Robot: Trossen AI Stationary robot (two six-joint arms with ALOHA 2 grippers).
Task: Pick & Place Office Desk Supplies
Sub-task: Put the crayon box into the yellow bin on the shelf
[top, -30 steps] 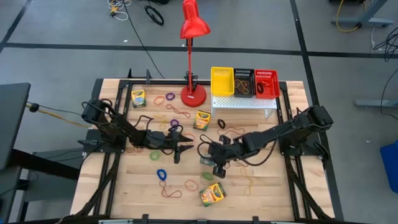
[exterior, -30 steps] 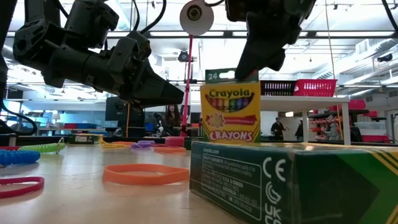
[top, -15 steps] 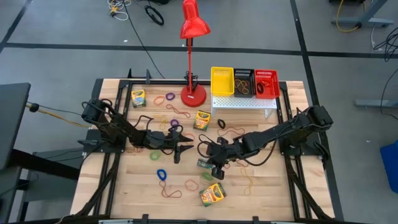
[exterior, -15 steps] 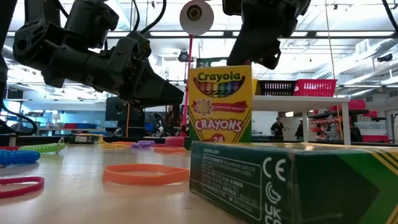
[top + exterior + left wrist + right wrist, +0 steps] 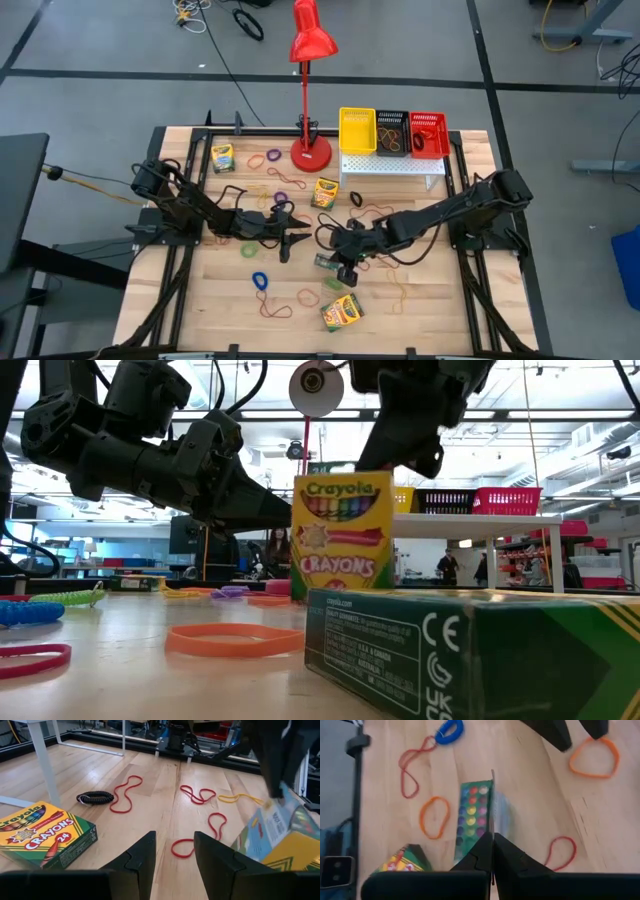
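My right gripper [image 5: 342, 262] is shut on a yellow-and-green crayon box [image 5: 340, 532] near the table's middle. The box stands upright in the low view. My left gripper [image 5: 291, 236] hovers just left of it, open and empty, its fingers [image 5: 140, 860] pointing toward the held box [image 5: 280, 837]. Other crayon boxes lie flat on the table at the near middle [image 5: 342, 312], by the lamp [image 5: 325, 191] and at the far left [image 5: 222, 157]. Rubber-band loops in red [image 5: 125, 795], orange [image 5: 434, 817] and blue [image 5: 260, 280] lie scattered on the wood. My right gripper pinches the crayon box's top end [image 5: 372, 468] between its two shut fingers, on a thin edge [image 5: 493, 805] that runs in between them. The fingers slant down from the table's right. The box hangs upright below them. The near box hides its lower end.
A red desk lamp [image 5: 311, 150] stands at the far middle. Beside it a white perforated stand [image 5: 392, 165] carries yellow [image 5: 357, 130], black [image 5: 391, 132] and red [image 5: 428, 133] baskets. A crayon box [image 5: 470, 650] lies close before the low camera. A black coil band [image 5: 95, 797] lies near the stand's leg.
My right gripper has tipped a little. The crayon box it holds has shifted toward the table's left, closer to my left gripper, staying upright.
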